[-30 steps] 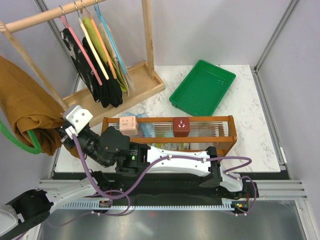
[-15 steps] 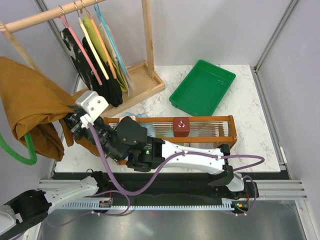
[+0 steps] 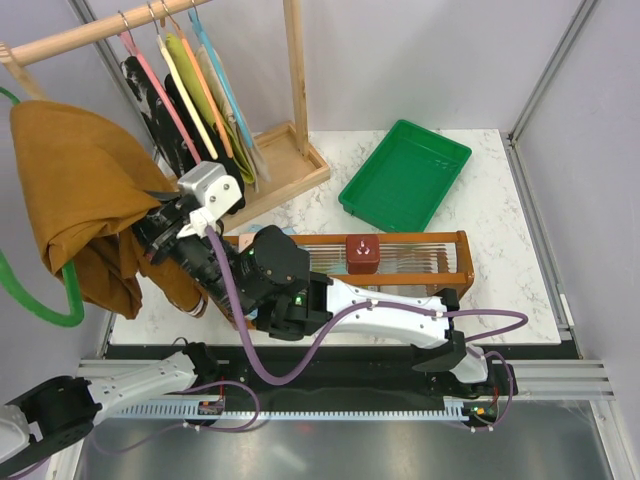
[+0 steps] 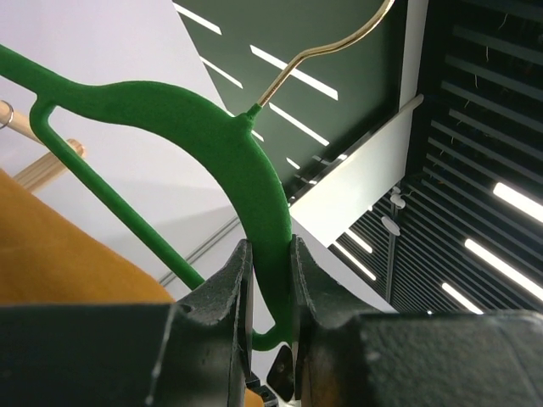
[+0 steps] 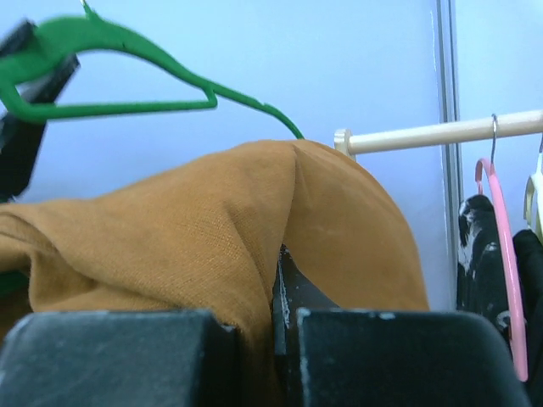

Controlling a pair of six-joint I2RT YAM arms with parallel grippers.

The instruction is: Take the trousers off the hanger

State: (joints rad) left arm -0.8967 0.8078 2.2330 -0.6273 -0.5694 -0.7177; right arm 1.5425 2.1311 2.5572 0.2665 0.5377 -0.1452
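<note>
The rust-brown trousers hang in a bunch at the far left, draped over the green hanger, whose curved frame shows below and left of the cloth. In the left wrist view my left gripper is shut on the green hanger just under its metal hook. My left gripper is out of the top view. My right gripper is shut on a fold of the trousers, the cloth pinched between its fingers. The hanger also shows above the cloth in the right wrist view.
A wooden rack at the back left carries a pink hanger, other coloured hangers and a black garment. A green tray lies at the back right. A wooden crate with small blocks stands mid-table.
My right gripper has moved up and to the right with the trousers in it. The cloth bunch has risen and shifted right, and the green hanger has stayed in place.
</note>
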